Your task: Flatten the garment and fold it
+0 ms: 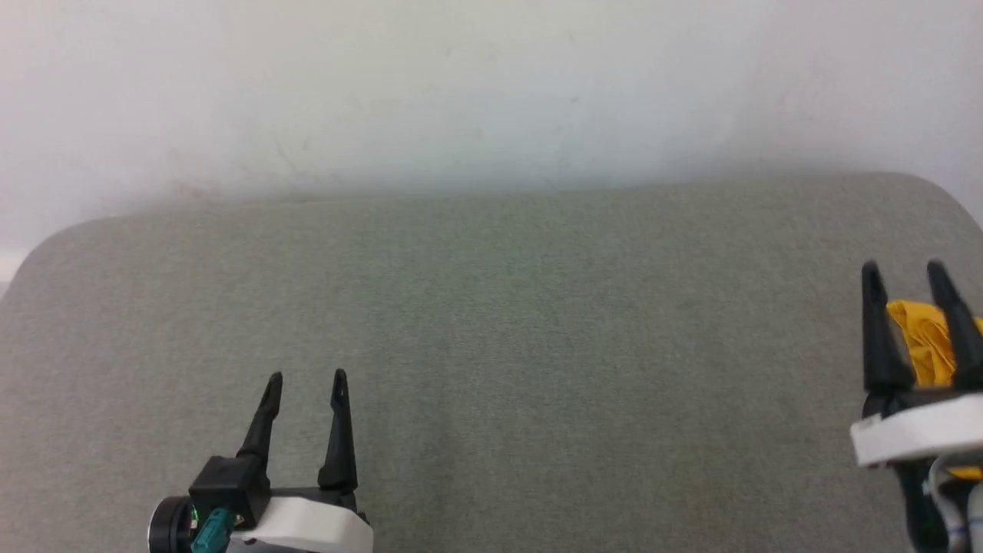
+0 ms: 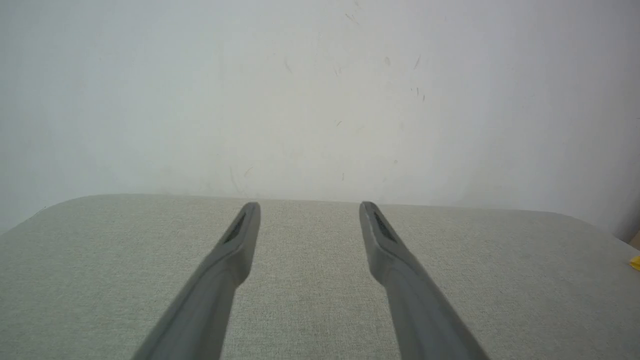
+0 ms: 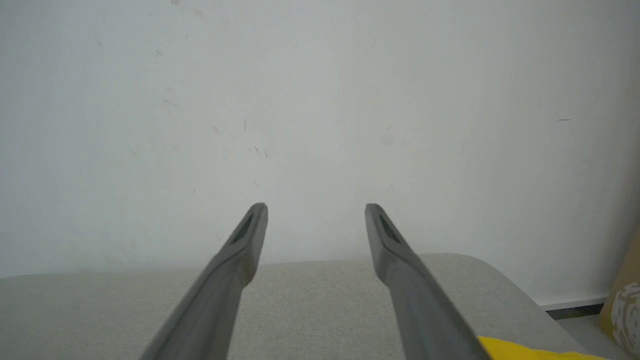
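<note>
Hovering released over the grey surface (image 1: 491,307), left pincer (image 1: 307,376) low-left; right pincer (image 1: 903,266), also spread, by the garment (image 1: 925,338).

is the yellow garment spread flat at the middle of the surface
No, the garment is bunched at the right edge of the surface, behind the right end effector.

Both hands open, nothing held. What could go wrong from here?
The yellow garment lies bunched near the right edge of the grey fabric surface, mostly outside the head view; the right hand may pinch several layers or drag it off.
The left hand hangs far from it, so a two-handed spread needs a long reach.
</note>
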Tool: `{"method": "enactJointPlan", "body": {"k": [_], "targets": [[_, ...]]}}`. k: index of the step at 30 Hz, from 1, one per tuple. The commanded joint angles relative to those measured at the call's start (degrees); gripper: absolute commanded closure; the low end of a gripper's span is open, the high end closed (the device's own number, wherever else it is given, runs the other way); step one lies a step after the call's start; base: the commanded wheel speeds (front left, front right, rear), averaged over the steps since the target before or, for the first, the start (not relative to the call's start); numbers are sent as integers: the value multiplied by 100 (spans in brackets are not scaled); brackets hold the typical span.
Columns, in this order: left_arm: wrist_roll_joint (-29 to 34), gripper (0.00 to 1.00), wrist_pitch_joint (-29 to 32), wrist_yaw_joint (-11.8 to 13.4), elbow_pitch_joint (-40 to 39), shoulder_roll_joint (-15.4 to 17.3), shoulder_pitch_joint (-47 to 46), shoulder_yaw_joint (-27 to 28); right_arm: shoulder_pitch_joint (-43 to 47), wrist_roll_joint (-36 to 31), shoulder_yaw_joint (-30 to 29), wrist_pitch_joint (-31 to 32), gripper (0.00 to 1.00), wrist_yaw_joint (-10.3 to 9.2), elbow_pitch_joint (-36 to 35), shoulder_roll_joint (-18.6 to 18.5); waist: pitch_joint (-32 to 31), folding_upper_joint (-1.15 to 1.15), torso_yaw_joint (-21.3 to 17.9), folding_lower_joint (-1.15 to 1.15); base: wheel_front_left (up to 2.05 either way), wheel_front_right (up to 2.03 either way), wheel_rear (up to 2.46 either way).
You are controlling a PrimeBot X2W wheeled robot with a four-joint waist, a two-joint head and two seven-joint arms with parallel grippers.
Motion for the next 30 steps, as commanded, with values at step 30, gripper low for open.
{"method": "enactJointPlan", "body": {"k": [30], "targets": [[284, 0, -27, 9, 110, 25, 440, -65, 1246, -260, 351, -432, 0, -11, 154, 781, -422, 0, 463, 1, 0, 0, 0]]}}
